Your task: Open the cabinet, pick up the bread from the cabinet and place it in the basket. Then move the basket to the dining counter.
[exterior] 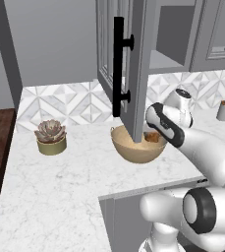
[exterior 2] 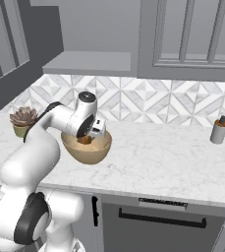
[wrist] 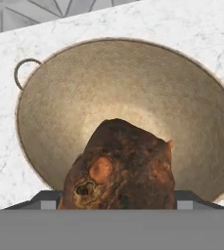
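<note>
Hand view: bread (wrist: 121, 168) seen nearest lens, lumpy dark-brown crust with golden patch, clamped between wide-set jaws above basket (wrist: 59, 97) hollow.

Left base view: cabinet (exterior: 133, 59) door swung open, edge overlapping basket (exterior: 128, 147) rim.

Right base view: gripper (exterior 2: 88, 137) poised over basket (exterior 2: 92, 152). Risk judged: off-centre release, bread bounced over rim onto counter (exterior 2: 163, 157).

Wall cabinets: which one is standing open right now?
The cabinet with the long black bar handle, its door swung out above the basket; its neighbours stay closed.

Kitchen — marble counter (exterior 2: 158, 162), tile backsplash (exterior 2: 148, 106), cabinets (exterior 2: 192, 37)
</note>
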